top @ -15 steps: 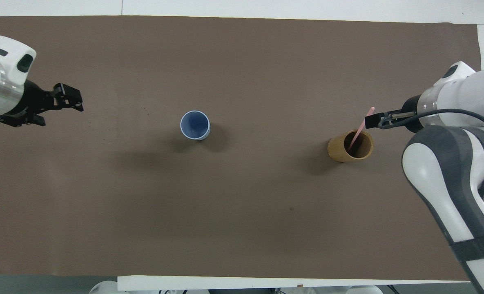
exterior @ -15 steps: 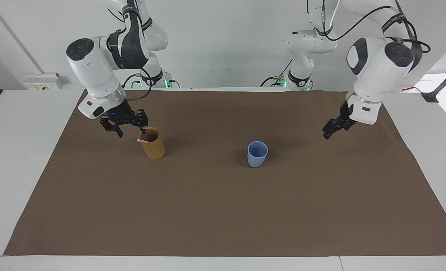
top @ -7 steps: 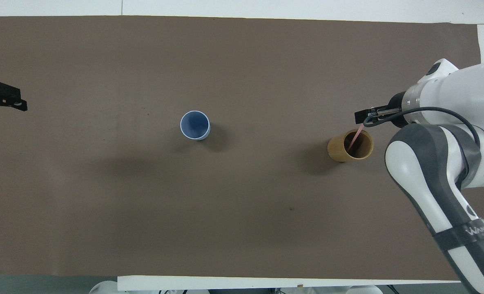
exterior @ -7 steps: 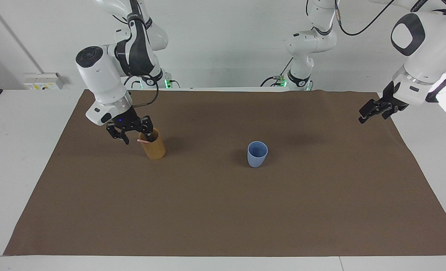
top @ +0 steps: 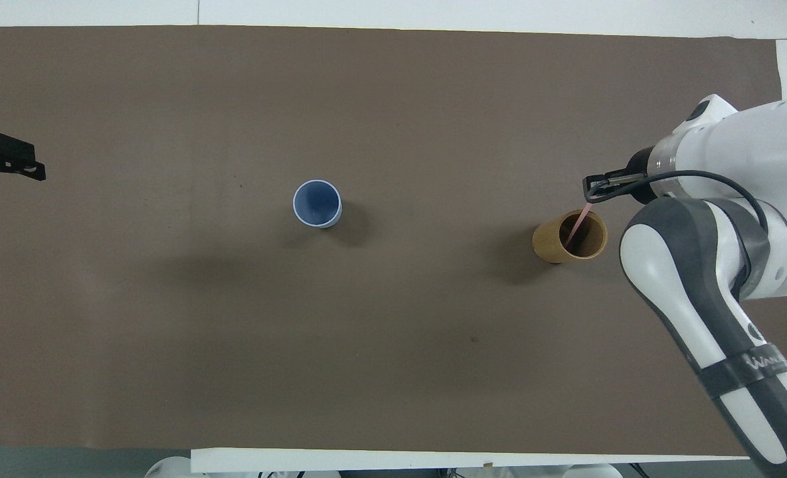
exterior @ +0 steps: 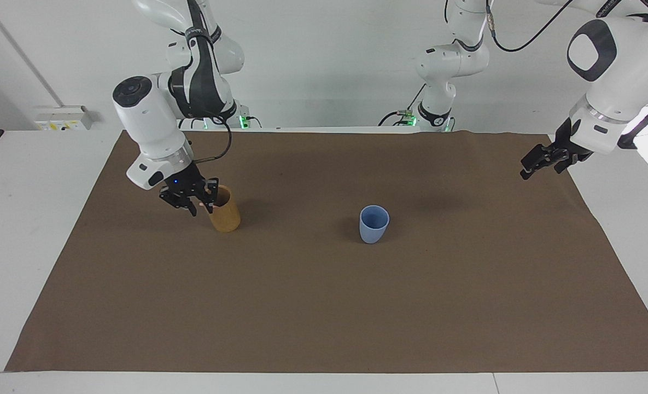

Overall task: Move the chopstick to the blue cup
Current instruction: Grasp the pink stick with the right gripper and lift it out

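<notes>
Right gripper [exterior: 194, 201] at the rim of the tan cup [exterior: 225, 215], its fingers narrowed about the chopstick's [top: 576, 226] top; whether they grip it cannot be told. The overhead view shows the pink stick leaning inside this cup; the facing view hides it. Blue cup [exterior: 374, 223] stands mid-table, bare brown mat [exterior: 324, 306] all round. Left gripper [exterior: 540, 160] waits over the mat's edge at the left arm's end, its fingers wide open.

Matte blue cup [exterior: 374, 223], matte brown table cover [exterior: 324, 306].
</notes>
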Motion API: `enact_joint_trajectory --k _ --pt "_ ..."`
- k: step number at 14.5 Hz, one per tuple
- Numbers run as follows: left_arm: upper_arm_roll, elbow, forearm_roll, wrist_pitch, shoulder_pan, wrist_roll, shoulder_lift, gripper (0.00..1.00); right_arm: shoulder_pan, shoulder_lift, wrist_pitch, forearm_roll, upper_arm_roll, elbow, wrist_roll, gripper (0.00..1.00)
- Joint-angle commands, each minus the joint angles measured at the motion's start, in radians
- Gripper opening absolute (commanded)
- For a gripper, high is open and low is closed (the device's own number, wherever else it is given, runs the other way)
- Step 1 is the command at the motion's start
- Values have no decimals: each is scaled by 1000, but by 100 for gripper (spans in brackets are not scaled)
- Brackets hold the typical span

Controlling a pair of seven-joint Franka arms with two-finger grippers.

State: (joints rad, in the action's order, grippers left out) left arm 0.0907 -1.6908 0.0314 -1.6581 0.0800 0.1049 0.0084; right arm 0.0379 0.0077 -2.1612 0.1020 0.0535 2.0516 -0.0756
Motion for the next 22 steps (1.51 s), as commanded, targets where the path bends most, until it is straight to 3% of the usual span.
enact_joint_trajectory --k 1,2,7,14,16,19,22 --pt "3 5 -1 15 4 -13 -5 100 -1 0 -2 21 0 -4 -18 6" --pt "3 5 -1 15 6 -13 -5 100 -1 1 0 21 2 -5 -18 0" --pt "3 5 -1 15 4 -13 -5 100 -1 9 147 16 2 -135 -27 0" --pt "3 5 -2 15 6 -13 -5 100 0 14 565 -2 8 -529 -26 0" --pt "4 5 -1 15 4 -13 -5 100 0 63 642 -33 63 -657 -18 0" --pt "4 5 -1 15 6 -13 -5 100 0 127 640 -42 165 -780 106 0" --pt "3 5 -2 15 6 -13 -5 100 13 132 540 -44 256 -772 310 0"
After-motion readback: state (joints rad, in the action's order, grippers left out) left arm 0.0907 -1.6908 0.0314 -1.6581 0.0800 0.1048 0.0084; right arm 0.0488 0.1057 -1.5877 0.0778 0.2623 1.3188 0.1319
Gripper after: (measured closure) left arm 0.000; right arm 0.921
